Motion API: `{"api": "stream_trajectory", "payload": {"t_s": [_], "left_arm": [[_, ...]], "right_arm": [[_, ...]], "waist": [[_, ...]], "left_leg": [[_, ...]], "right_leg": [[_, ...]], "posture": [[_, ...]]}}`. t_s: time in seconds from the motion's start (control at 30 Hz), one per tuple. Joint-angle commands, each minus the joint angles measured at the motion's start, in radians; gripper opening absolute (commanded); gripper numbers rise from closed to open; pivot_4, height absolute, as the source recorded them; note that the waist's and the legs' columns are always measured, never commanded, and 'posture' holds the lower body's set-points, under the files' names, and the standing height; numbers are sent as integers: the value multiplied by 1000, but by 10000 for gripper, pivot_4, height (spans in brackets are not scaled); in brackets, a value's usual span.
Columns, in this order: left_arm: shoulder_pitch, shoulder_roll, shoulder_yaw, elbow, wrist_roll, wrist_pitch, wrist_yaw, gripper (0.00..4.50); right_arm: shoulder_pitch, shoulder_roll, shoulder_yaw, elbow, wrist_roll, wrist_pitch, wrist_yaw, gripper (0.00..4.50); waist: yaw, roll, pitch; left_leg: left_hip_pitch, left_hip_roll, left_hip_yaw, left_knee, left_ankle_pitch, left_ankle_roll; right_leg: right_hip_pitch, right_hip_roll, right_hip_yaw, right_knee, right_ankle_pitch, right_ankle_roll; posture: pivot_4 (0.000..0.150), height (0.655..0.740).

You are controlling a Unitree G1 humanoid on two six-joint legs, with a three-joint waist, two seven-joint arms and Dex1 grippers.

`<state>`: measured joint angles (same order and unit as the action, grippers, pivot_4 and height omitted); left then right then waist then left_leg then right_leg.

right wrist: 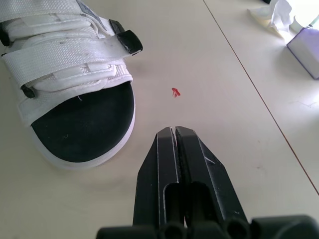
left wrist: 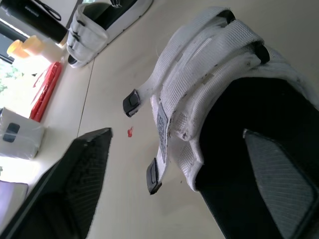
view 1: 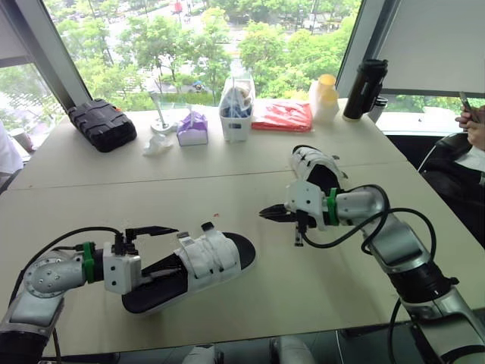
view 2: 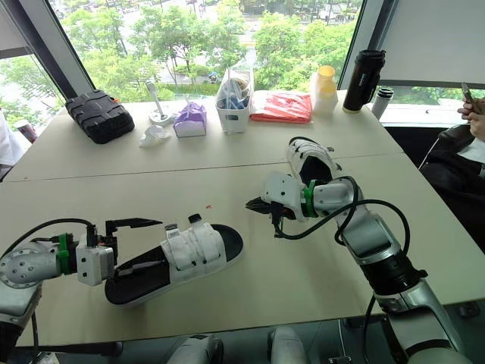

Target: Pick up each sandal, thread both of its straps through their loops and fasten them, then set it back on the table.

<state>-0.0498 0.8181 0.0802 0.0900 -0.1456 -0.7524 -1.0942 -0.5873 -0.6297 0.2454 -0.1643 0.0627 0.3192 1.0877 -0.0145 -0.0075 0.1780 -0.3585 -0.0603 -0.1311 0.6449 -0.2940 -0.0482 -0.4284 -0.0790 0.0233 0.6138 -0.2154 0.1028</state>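
office; meeting table (view 1: 227,171); big windows (view 1: 197,45); seated person (view 1: 474,125)

No text, brand, number or sign can be read. A small grey tag (left wrist: 162,121), sewn on the white straps of the sandal (left wrist: 209,74) lying nearest the left arm, bears marks too fine to make out.

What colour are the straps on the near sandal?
White, with black end tabs; the straps show best in the left wrist view.
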Motion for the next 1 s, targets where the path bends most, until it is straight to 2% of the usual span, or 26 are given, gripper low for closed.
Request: {"api": "stream_trajectory", "payload": {"t_s": [0.03,0.3,0.57,0.67,0.83,0.9,0.93,1.0], "left_arm": [[-20,-4,-34,-5,27,-24,27,44663],[-135,-83,-134,49,221,-95,154,44663],[-273,-148,-224,220,468,-210,347,44663],[-312,-153,-248,267,515,-259,408,36264],[-349,-150,-273,302,561,-319,493,10771],[-355,-155,-270,301,577,-327,529,2364],[-356,-157,-268,301,582,-326,542,33],[-359,-170,-244,298,583,-280,581,22]], "right_arm": [[-29,-6,-19,-33,13,-12,-7,0],[-37,-7,-11,-34,1,-14,-15,0],[-32,-12,-2,-42,-7,-17,-22,0],[-26,-13,1,-43,-11,-21,-25,0],[-19,-15,1,-48,-11,-19,-29,0],[-16,-17,1,-48,-10,-20,-30,0],[-15,-16,1,-49,-9,-19,-31,0],[-13,-16,3,-49,-10,-20,-32,0]], "waist": [[0,0,0],[3,0,0],[4,1,0],[5,1,0],[7,1,0],[7,2,0],[7,2,0],[9,3,0]], "left_leg": [[0,0,0,0,0,0],[0,0,0,1,0,0],[1,-1,0,1,0,0],[1,-1,0,1,0,0],[1,-1,-1,1,0,0],[1,-2,-1,1,0,0],[1,-2,0,1,0,0],[1,-2,-1,1,0,0]], "right_leg": [[0,0,0,0,0,0],[0,0,0,0,0,0],[1,0,0,1,0,0],[2,0,0,1,0,1],[2,-1,0,1,0,1],[2,-1,0,1,1,1],[2,-1,0,1,1,1],[2,-1,0,1,1,1]], "posture": [[1500,7400],[1500,7400],[1500,7400],[1500,7400],[1500,7400],[1500,7400],[1500,7400],[1500,7400]]}}
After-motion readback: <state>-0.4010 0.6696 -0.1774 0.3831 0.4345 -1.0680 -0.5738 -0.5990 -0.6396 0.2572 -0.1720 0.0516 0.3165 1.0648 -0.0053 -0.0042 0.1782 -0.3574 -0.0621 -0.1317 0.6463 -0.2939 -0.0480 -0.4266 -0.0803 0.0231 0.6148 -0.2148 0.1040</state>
